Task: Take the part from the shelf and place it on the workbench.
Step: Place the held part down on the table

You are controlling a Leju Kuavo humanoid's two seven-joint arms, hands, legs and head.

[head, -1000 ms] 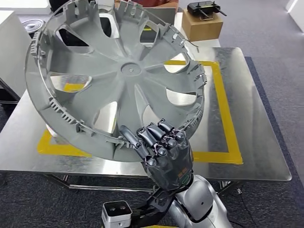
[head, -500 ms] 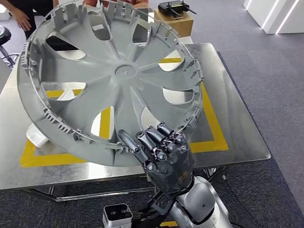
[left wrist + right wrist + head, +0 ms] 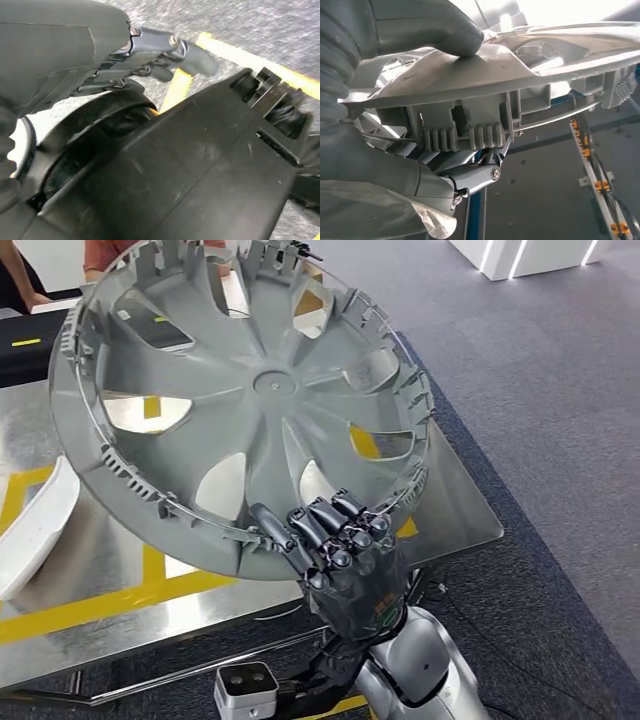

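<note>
While right hand [image 3: 349, 558] grips wheel cover [image 3: 241, 400] | steel workbench [image 3: 460, 515], yellow tape [image 3: 113, 602] | grey carpet [image 3: 543, 390] | left hand [image 3: 158, 55]: unclear

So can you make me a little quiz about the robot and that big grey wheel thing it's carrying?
1. True or false: the big grey plastic wheel cover lies flat on the shiny metal workbench.
2. Which robot hand grips the wheel cover's rim: A) left, B) right, C) both?
3. Fill in: the tape lines on the workbench are ____.

Key:
1. False. The right robot hand holds it tilted above the workbench.
2. B. The right robot hand pinches the rim, thumb on one face, fingers under the other. The left robot hand hangs over the floor, holding nothing.
3. Yellow, like the yellow tape near the front edge.
</note>
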